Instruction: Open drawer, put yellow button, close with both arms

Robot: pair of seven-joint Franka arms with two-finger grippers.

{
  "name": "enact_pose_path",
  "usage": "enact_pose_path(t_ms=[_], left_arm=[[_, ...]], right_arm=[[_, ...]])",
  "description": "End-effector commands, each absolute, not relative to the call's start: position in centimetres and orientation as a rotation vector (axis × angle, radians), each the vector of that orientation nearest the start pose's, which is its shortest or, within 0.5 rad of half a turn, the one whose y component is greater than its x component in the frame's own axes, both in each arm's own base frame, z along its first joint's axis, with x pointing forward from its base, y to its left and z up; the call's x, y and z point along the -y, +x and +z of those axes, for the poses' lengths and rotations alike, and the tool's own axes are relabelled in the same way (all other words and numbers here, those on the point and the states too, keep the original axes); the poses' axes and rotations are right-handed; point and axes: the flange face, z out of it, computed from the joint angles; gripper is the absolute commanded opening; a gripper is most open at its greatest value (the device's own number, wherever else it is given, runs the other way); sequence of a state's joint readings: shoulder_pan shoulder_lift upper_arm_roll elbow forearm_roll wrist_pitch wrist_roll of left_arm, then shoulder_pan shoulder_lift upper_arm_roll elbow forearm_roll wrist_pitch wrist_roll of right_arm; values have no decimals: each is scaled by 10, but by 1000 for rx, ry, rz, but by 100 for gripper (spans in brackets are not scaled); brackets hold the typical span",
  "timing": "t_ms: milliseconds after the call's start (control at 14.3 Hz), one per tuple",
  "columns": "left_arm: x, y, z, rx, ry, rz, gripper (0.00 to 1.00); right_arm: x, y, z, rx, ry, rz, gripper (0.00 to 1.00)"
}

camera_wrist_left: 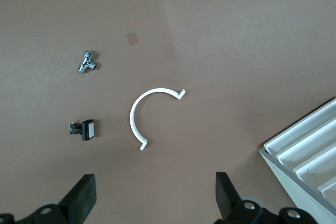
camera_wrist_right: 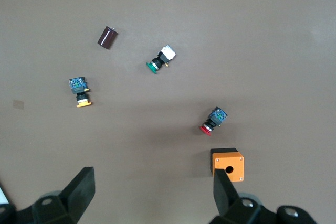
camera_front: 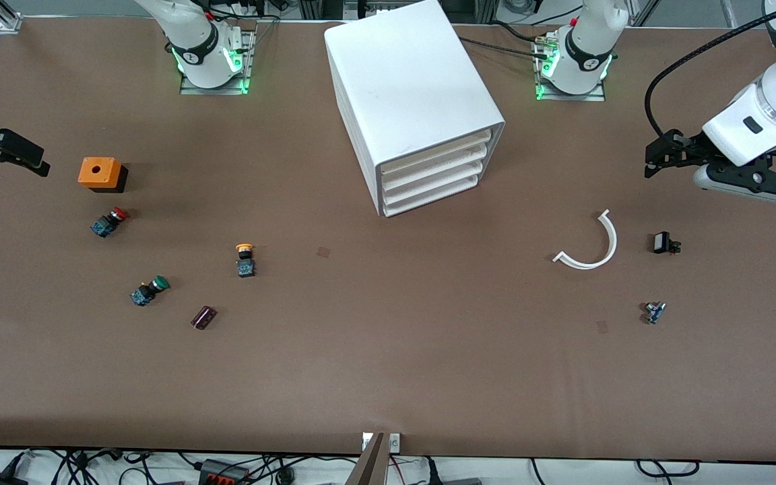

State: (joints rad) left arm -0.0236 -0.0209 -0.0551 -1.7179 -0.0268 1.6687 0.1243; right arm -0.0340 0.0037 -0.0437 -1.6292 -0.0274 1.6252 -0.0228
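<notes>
Brown table [camera_front: 388, 377]: red button [camera_front: 110, 221], green button [camera_front: 149, 290] near yellow button [camera_front: 245, 259].

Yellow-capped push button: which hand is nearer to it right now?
Right. The right hand hovers open at its own end of the table, over the area near the yellow-capped push button. The left hand, also open, hangs at the far end, past the white cabinet.

The left gripper [camera_wrist_left: 155, 203] hangs above the brown table [camera_wrist_left: 236, 35] with its two black fingers [camera_wrist_left: 84, 195] spread wide and nothing between them. Below lie a white curved plastic piece [camera_wrist_left: 137, 114], a small black switch with a white face [camera_wrist_left: 86, 129] just beside it, and a small metal fitting [camera_wrist_left: 86, 62] near the switch. A corner of the white cabinet [camera_wrist_left: 283, 174] shows, with stacked trays [camera_wrist_left: 310, 148] visible.
</notes>
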Motion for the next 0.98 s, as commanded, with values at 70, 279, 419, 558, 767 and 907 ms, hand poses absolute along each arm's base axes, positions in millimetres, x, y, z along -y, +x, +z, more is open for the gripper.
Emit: enact_pose_path(t_ms=[70,279,419,558,767,907], left_arm=[[46,552,581,-344,-3127,53,100],[46,552,581,-344,-3127,53,100],[47,552,582,-341,-3129,50,100],[47,552,582,-301,-3134,51,100],[50,550,573,-324,-3143,142,100],[71,550,559,-382,-3133,225,100]], right_arm=[[43,551,601,-61,-3155,11,100],[43,552,598,-62,-3151,18,100],[43,552,597,-59,-3150,27,100],[42,557,591,-57,-3149,35,100],[27,573,567,-17,-3139,75,100],[11,582,554,19,-3139,79,100]])
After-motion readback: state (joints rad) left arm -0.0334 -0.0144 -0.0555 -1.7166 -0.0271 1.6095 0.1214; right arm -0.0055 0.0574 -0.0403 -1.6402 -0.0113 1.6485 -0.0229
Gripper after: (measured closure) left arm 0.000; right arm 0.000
